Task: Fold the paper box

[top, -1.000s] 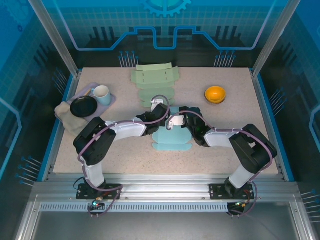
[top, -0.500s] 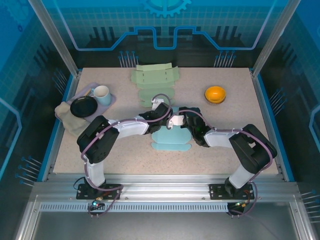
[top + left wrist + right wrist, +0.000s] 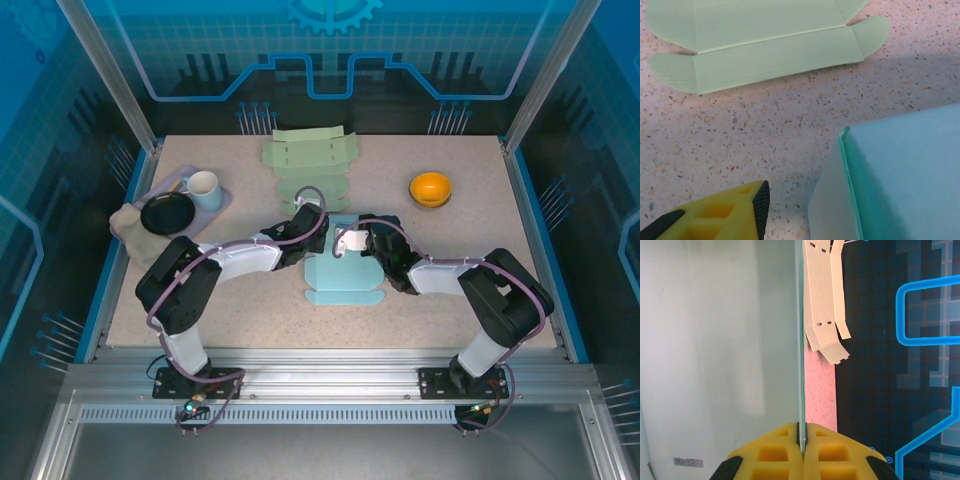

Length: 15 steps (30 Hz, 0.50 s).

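Left gripper [image 3: 316,230] backed off leftward from the blue box [image 3: 343,278] since a second ago. Box sits mid-table between both wrists. Count: one blue box, one flat green blank [image 3: 310,152] at the rear, one orange bowl [image 3: 431,187], one mug [image 3: 205,187], one black plate [image 3: 167,213]. Right gripper [image 3: 801,434] pinched tight on a box panel edge. Left wrist cam: one yellow finger [image 3: 725,217] in frame, its partner cut off, so can't tell the spread.

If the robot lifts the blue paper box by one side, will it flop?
Probably a bit floppy: the blue box is thin sheet, just a sliver edge-on in the right pincer. Likely light, since one small pinch holds its flap up. Pushed, it would probably slide, not roll, because it lies flat on the table.
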Motion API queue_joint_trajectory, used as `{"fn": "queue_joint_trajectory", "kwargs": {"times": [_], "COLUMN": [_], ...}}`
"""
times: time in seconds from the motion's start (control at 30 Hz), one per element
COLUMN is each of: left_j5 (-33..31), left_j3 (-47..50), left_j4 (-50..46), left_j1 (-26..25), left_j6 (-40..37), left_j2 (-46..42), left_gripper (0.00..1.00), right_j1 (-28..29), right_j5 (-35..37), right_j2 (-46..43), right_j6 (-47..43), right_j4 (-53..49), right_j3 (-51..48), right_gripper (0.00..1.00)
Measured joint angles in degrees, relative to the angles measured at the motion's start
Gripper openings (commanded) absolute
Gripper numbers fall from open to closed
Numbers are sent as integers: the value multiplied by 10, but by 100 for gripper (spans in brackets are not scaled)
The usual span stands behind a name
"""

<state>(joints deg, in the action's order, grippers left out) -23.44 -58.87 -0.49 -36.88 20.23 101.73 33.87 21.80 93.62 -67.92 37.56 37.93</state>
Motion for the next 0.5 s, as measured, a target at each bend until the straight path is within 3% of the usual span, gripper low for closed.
{"fn": "queue_joint_trajectory", "kwargs": {"times": [0.23, 0.5], "left_j5": [43, 49], "left_j3": [40, 43], "left_j4": [16, 26], "left_j1": [3, 3], "left_j6": [-5, -11], "left_j2": [-24, -16], "left_gripper": [46, 42], "right_j1": [0, 0], "right_j5": [13, 33], "right_j2": [1, 1], "right_j6": [9, 11], "right_j4": [-2, -2], "right_j3": [0, 0], "right_gripper": [0, 0]}}
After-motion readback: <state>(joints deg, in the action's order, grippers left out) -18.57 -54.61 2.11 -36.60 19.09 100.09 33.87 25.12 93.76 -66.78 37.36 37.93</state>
